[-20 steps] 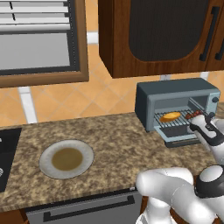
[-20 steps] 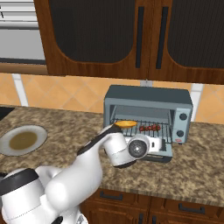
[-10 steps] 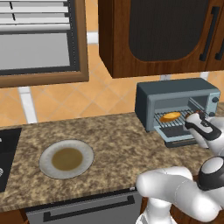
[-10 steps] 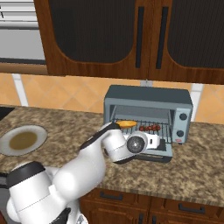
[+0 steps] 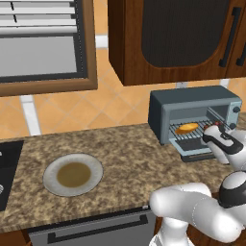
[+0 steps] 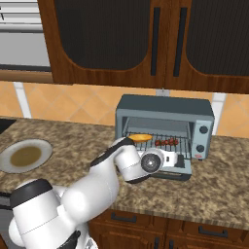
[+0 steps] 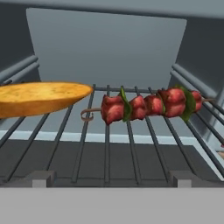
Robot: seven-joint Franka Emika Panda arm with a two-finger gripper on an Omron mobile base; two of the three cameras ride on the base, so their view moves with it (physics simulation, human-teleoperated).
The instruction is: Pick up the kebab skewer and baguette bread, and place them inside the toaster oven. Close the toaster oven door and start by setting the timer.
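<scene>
The blue-grey toaster oven (image 5: 192, 103) (image 6: 165, 104) stands on the counter with its door (image 6: 170, 173) folded down flat in front. On its wire rack (image 7: 131, 144) the golden baguette bread (image 7: 39, 98) (image 5: 187, 128) (image 6: 141, 138) lies at the left. The kebab skewer (image 7: 148, 105) (image 6: 166, 142), with red chunks, lies to its right. My gripper (image 5: 212, 134) (image 6: 181, 159) hovers over the lowered door at the oven mouth, pointing inside, open and holding nothing.
Two knobs (image 6: 203, 130) sit on the oven's right edge. A grey plate (image 5: 72, 174) (image 6: 25, 155) with a brown centre rests on the granite counter to the left. A dark stovetop (image 5: 7, 163) is at the far left. Wooden cabinets (image 6: 146, 39) hang above.
My hand has shifted slightly left in front of the oven mouth as the arm swung. Bread and skewer stay on the rack, and the door stays down.
</scene>
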